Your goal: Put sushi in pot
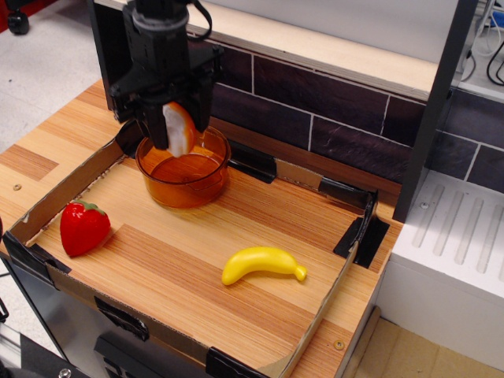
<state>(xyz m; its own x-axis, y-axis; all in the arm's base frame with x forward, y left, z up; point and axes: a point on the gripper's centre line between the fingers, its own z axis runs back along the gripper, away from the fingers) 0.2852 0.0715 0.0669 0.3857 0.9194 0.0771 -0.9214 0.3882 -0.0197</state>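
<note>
The sushi (178, 129), white rice face and orange back, hangs upright between the black fingers of my gripper (175, 132). It sits just above the back left of the pot (184, 175), a round translucent orange pot at the back left of the tray. The sushi's lower tip is level with the pot's rim. The gripper is shut on the sushi. The pot holds nothing else that I can see.
A red strawberry (83, 227) lies at the tray's left front. A yellow banana (262, 264) lies at the middle right. Low cardboard walls (67, 186) with black tape corners edge the tray. A dark tiled wall (339, 102) stands behind.
</note>
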